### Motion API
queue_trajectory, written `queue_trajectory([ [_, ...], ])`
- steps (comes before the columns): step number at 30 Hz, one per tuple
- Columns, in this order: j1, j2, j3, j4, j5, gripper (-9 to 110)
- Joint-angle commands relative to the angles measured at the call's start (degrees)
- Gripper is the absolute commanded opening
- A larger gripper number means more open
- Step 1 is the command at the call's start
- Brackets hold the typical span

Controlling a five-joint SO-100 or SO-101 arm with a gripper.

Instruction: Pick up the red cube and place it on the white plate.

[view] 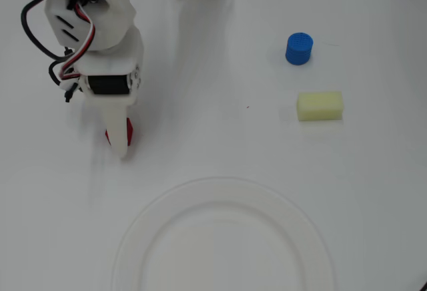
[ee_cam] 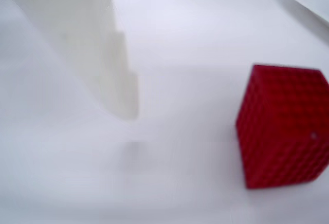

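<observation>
1. Overhead view: the white arm's gripper (view: 121, 137) points down at the white table (view: 220, 111), left of centre. A small bright red cube with a gridded surface (view: 129, 129) shows only as slivers either side of the white finger covering it.
2. Wrist view: the red cube (ee_cam: 282, 126) sits on the table at the right. One pale, blurred finger (ee_cam: 103, 54) hangs at upper left, well apart from the cube. The other finger is out of frame.
3. Jaws: how far open cannot be told. Nothing is seen pressing on the cube, so no hold is confirmed.
4. The large round white plate with a raised rim (view: 137, 227) lies near the bottom of the overhead view, below and right of the cube, and empty.
5. Off to the right in the overhead view, well apart: a blue ridged cylinder (view: 299, 49) and a pale yellow block (view: 320, 105).
6. Risks, as judged: the cube looks off-centre between the fingers, so closing may shove or spin it away instead of pinching it. A corner-only pinch could let it drop short of the plate rim.
</observation>
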Motion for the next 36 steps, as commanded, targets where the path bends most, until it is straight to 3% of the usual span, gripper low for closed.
queue_trajectory([
  [1, -0.62, -0.79, -2.90, -2.29, 0.18, 29],
  [9, 0.09, -6.42, -9.40, -2.55, -0.97, 20],
  [19, 2.72, -10.90, -14.06, -1.93, -4.48, 19],
  [26, 3.52, -10.46, -15.21, -1.58, -4.04, 0],
  [33, 2.37, 3.34, -12.66, 0.09, -3.08, 0],
  [36, 0.18, 15.03, -6.33, -4.83, -4.83, 0],
])
